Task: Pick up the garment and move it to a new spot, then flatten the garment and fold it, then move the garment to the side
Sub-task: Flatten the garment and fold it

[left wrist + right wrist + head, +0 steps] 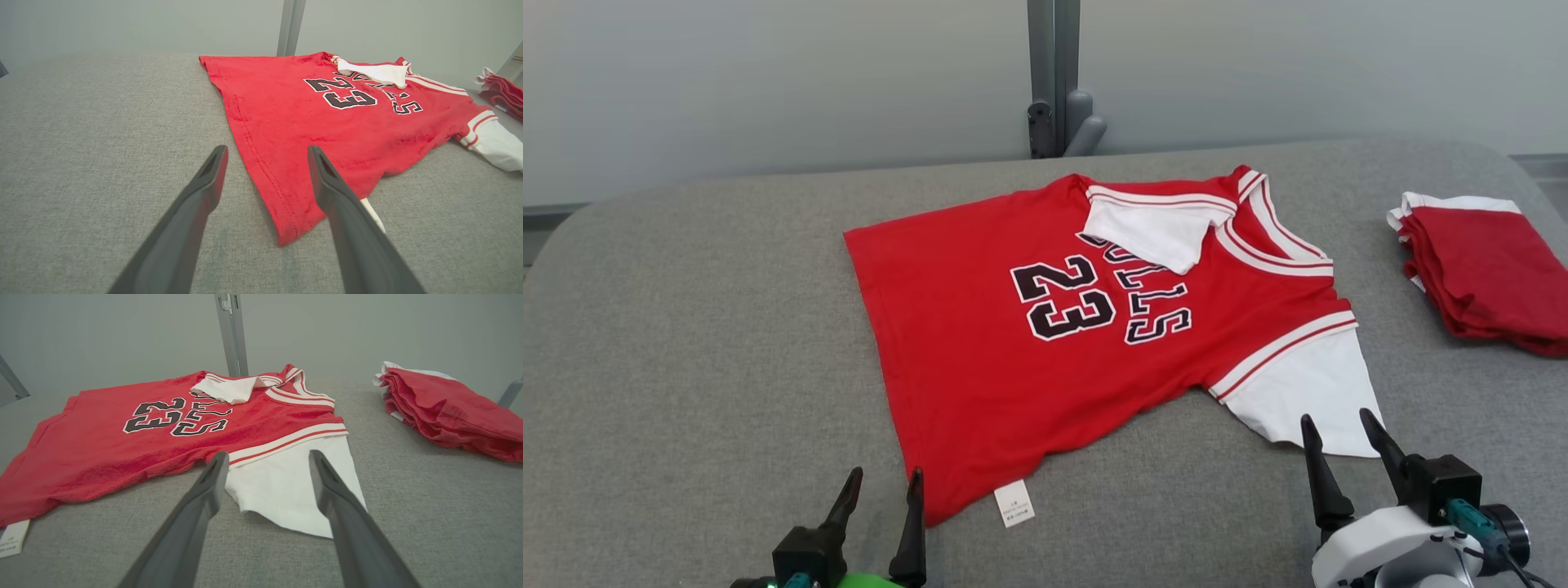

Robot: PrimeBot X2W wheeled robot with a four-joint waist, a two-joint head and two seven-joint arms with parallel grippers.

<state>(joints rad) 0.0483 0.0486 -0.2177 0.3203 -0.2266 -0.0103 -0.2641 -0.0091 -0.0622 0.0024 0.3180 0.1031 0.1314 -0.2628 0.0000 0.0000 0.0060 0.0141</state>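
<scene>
Left gripper [886,472], right gripper [1335,415] spread wide, empty, at hem [923,498] and white sleeve [1307,392] of red jersey [980,367] on grey cushion [686,327].

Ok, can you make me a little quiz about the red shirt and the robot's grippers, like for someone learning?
1. True or false: the right gripper is shut on the jersey T-shirt.
2. For the robot, where does the folded red pile lie? A: left of the jersey. B: right of it. C: on top of it.
3. What white thing lies folded over part of the lettering?
Key: 1 false, it is open and holds nothing. 2 B. 3 the far sleeve.
</scene>
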